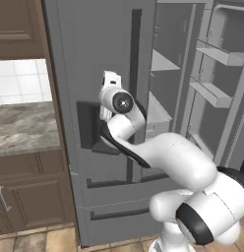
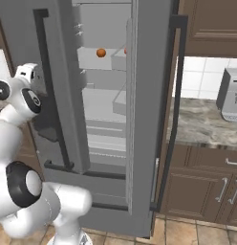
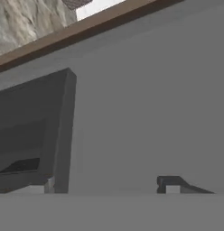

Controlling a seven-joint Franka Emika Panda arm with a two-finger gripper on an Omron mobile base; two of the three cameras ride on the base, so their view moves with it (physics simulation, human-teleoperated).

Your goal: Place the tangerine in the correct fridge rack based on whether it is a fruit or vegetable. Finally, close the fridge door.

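Tangerine [image 2: 101, 53] on the top fridge rack [image 2: 99, 61], fridge doors open.

In the right base view the small orange fruit sits on the topmost pale grey shelf, towards its back, with a sliver of a red fruit [image 2: 125, 50] to its right at the door edge. The fridge door [image 1: 99, 98] with its long dark vertical handle [image 1: 135, 74] stands close in front of the arm. The gripper [image 3: 105, 189] points at this door's grey face, beside its dark dispenser recess [image 3: 32, 135]; both fingers [image 3: 172, 185] show apart with nothing between them. A marble-topped bench [image 1: 20, 128] lies left of the fridge.
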